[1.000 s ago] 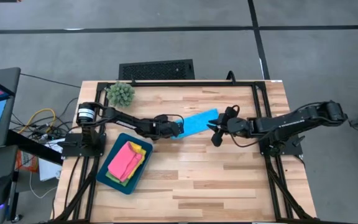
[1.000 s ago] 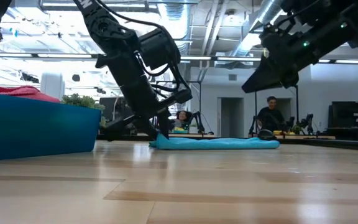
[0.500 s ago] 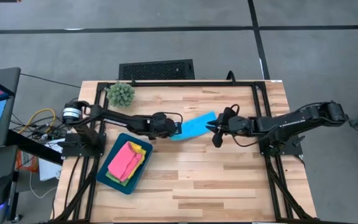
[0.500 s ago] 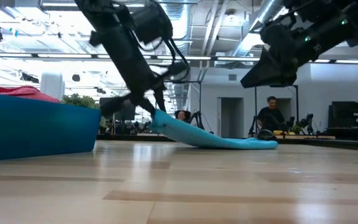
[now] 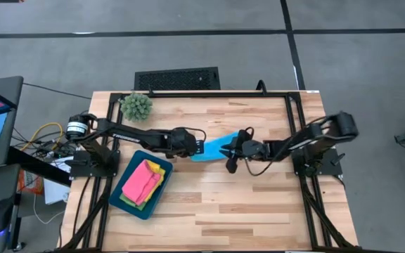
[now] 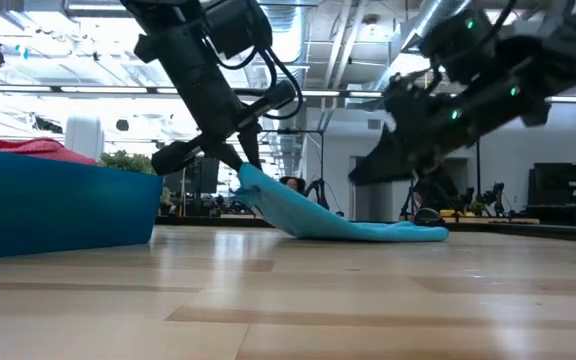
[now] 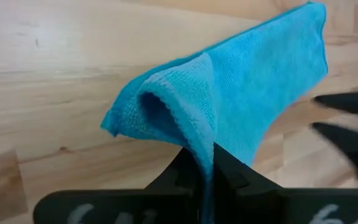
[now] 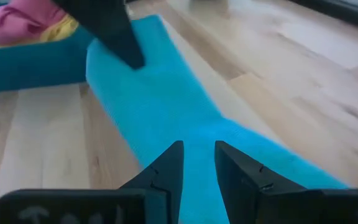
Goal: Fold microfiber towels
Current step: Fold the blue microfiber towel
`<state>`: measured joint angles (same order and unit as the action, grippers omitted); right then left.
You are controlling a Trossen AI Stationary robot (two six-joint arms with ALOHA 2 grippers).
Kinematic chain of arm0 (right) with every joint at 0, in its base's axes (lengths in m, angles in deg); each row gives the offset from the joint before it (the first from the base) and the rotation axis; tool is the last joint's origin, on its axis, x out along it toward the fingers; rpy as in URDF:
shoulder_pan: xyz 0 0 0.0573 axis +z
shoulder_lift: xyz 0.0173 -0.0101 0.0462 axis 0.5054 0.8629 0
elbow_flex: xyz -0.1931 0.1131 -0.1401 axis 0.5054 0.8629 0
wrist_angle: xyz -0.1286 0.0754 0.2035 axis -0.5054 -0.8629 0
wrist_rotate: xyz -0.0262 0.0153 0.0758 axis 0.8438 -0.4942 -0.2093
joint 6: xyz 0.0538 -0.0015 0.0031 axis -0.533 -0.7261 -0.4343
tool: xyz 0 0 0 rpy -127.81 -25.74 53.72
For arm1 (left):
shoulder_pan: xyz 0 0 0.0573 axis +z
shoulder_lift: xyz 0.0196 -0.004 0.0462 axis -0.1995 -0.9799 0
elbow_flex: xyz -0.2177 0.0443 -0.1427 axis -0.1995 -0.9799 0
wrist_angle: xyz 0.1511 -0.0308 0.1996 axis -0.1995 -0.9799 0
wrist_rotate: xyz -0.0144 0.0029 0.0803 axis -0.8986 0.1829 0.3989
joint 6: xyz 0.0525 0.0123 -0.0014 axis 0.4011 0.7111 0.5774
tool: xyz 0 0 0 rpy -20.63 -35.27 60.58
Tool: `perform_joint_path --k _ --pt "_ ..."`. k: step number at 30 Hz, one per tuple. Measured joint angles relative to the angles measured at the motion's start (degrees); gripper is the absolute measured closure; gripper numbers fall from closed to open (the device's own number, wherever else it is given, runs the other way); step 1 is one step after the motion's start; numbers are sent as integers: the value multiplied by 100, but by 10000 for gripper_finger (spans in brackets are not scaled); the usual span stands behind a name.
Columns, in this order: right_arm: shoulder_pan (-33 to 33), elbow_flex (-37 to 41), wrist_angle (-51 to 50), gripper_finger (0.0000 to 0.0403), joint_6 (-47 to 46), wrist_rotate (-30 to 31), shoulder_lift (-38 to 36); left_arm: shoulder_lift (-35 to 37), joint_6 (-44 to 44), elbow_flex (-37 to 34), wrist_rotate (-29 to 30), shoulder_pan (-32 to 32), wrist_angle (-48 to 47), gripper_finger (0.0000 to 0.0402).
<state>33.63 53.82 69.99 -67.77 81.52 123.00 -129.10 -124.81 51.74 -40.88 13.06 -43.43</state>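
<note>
Left gripper [image 5: 201, 146] is clamped tight on one end of the light blue towel [image 5: 215, 147], lifting that end off the table [image 5: 259, 204] mid-table while the far end lies flat on the wood. Right gripper [image 5: 228, 150] hovers just over the towel's other end, fingers [image 8: 166, 168] partly apart, gripping nothing. Pink towel [image 5: 142, 180] sits atop the yellow towel [image 5: 157, 168] and green towel [image 5: 127, 198] in the teal tray [image 5: 153, 203], left of centre.

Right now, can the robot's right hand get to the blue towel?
Probably yes. The right hand hangs open just above the blue towel, with nothing between them. The left hand only pinches the far end, lifted off the table.
</note>
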Motion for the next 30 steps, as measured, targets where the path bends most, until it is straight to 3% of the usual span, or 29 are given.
perform_joint_path --k 5,14,23,30 --pt "-44 -38 1116 287 3 298 994 0 -2 4 -66 -18 -7 400" --pt "-19 -733 1369 287 24 250 2399 5 -53 7 -42 -19 227 400" --pt "31 -1029 1095 287 235 140 2394 10 -40 9 -25 -19 783 400" --pt "46 -1040 340 287 289 162 1620 11 -20 11 197 -19 930 400"
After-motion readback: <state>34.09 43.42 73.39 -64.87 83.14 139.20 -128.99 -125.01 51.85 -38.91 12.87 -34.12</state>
